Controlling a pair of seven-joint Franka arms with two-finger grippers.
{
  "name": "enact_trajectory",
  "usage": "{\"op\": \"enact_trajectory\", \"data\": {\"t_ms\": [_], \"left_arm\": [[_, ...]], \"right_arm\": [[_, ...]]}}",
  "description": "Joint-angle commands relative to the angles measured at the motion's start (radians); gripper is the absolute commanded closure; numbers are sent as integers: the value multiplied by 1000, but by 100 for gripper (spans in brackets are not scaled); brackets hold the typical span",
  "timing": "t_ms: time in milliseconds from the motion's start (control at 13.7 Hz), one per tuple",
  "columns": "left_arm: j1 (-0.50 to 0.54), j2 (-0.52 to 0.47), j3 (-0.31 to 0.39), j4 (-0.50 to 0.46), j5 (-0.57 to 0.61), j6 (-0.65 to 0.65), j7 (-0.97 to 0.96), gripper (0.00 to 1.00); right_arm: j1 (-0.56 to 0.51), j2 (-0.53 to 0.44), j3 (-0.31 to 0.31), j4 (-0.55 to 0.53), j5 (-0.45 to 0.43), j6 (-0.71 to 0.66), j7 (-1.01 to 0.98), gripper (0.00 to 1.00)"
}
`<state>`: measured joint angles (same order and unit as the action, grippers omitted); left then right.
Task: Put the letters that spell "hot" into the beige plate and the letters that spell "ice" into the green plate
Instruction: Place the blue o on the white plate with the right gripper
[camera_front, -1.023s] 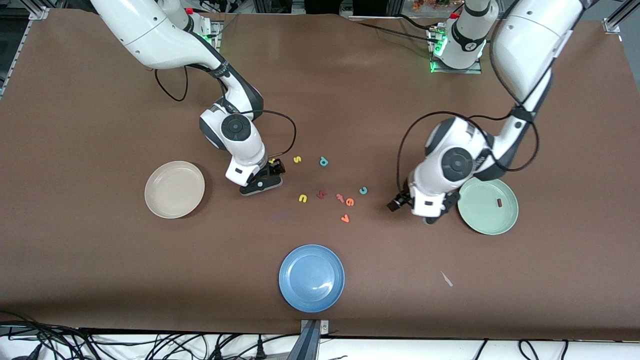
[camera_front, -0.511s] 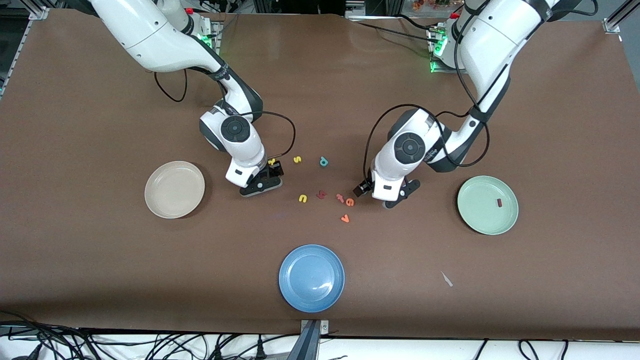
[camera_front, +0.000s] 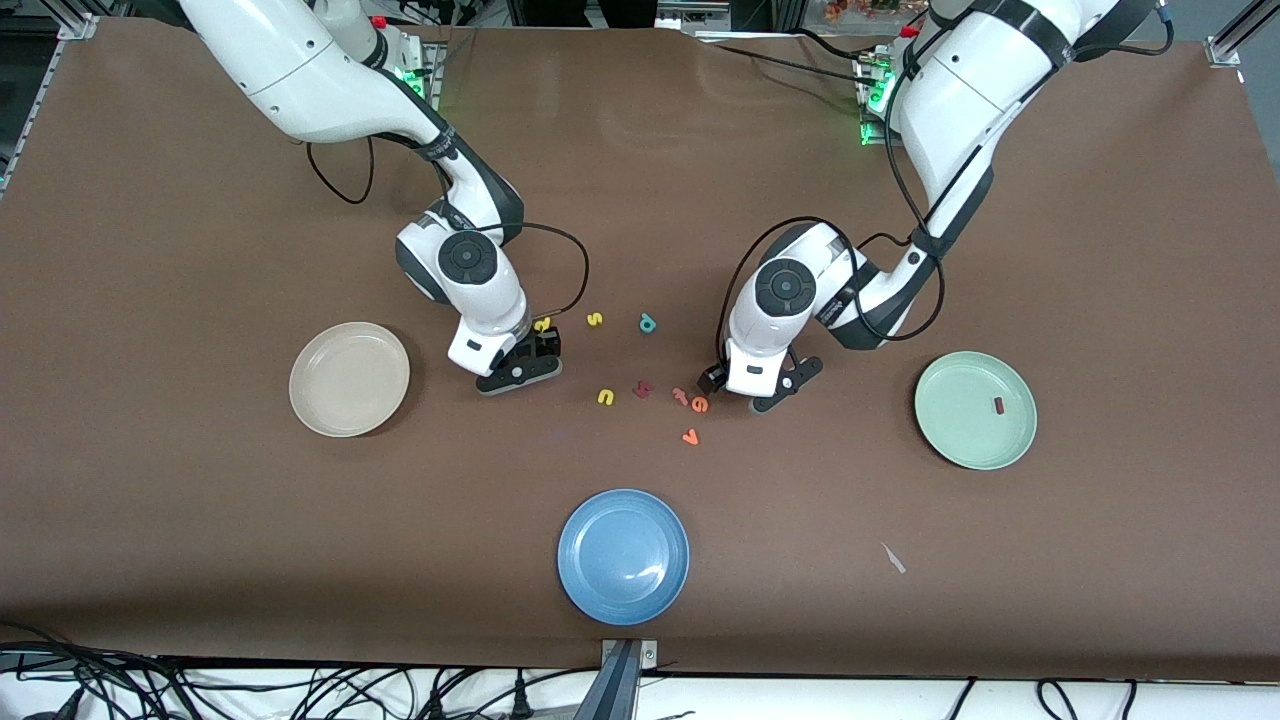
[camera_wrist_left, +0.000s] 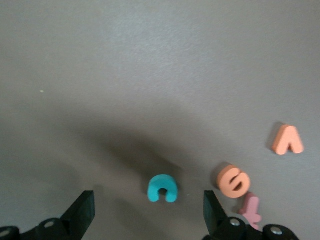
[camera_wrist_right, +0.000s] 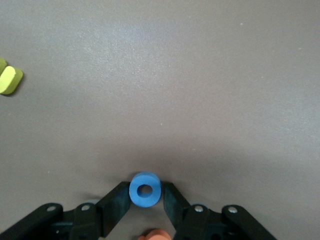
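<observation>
My right gripper (camera_wrist_right: 145, 196) is shut on the blue o (camera_wrist_right: 145, 189), down at the table beside the yellow h (camera_front: 543, 324); an orange bit (camera_wrist_right: 155, 234) shows under it. In the front view this gripper (camera_front: 520, 368) stands between the beige plate (camera_front: 349, 379) and the letters. My left gripper (camera_wrist_left: 148, 212) is open, its fingers apart on either side of the teal c (camera_wrist_left: 162, 188). Beside the c lie the orange e (camera_wrist_left: 233, 180) and a pink letter (camera_wrist_left: 250, 209). The green plate (camera_front: 975, 440) holds the dark red i (camera_front: 998, 406).
Loose letters lie mid-table: yellow s (camera_front: 594, 319), teal p (camera_front: 647, 322), yellow u (camera_front: 605, 397), a dark red letter (camera_front: 642, 389), orange v (camera_front: 689, 437). A blue plate (camera_front: 623, 556) sits nearest the front camera. A white scrap (camera_front: 893, 558) lies beside it.
My left arm has swung from beside the green plate to the letters and now straddles the teal c. My right gripper has closed on the blue o.
</observation>
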<state>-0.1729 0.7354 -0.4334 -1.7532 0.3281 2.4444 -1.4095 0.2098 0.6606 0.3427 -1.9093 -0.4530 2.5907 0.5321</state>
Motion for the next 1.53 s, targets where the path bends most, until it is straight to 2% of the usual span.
{"op": "enact_trajectory", "data": {"t_ms": [0, 146, 365, 584, 658, 877, 1096, 1242, 1315, 1461], "left_arm": [[-13, 21, 16, 15, 35, 21, -25, 7], [-13, 24, 16, 15, 63, 21, -26, 8], [-14, 27, 16, 17, 63, 22, -26, 13], [-19, 33, 18, 17, 63, 22, -26, 23], [-19, 33, 18, 18, 77, 24, -26, 28], [-17, 39, 19, 18, 100, 22, -26, 34], [-19, 41, 19, 18, 100, 24, -26, 47], [-19, 41, 19, 20, 100, 22, -26, 55], [-20, 41, 19, 20, 100, 22, -28, 58], [-20, 41, 19, 20, 100, 22, -28, 66]], "right_arm": [[5, -19, -25, -14, -15, 11, 2, 74], [5, -41, -37, -14, -15, 8, -21, 76], [2, -94, -76, -14, 0, -53, -159, 76], [0, -182, -90, -14, 69, -156, -262, 76], [-6, -215, -112, -25, 80, -193, -324, 75], [-52, -359, -175, -156, 137, -201, -504, 75], [-139, -446, -206, -276, 142, -189, -632, 74], [-193, -454, -208, -336, 142, -140, -676, 64], [-200, -446, -211, -353, 142, -111, -681, 45], [-204, -438, -222, -355, 142, -96, -682, 33]]}}
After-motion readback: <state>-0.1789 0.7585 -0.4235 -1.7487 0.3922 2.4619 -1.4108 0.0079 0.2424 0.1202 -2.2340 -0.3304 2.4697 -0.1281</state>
